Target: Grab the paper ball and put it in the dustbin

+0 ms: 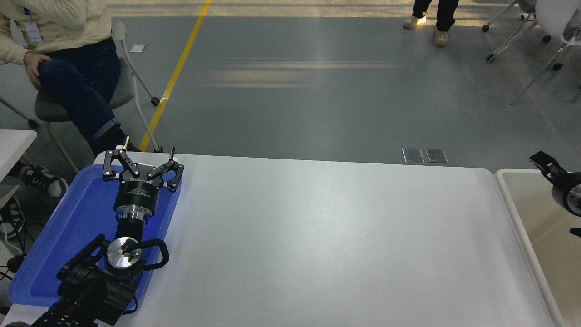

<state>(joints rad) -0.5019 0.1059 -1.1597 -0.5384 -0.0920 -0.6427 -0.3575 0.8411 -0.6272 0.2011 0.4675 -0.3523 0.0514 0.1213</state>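
Note:
The dustbin point(507, 195) is a cream tub with a thick pale rim, standing just off the table's right end and cut by the picture's edge. My right gripper point(544, 162) comes in from the right edge above the tub's far corner; only its black tip and silver wrist show. The paper ball is out of view. My left gripper point(141, 160) rests parked at the lower left over the blue tray, open, with nothing in it.
A flat blue tray point(54, 254) lies at the table's left end under the left arm. A person sits on a chair point(68, 59) beyond the far left corner. The white table point(327, 240) spans the middle.

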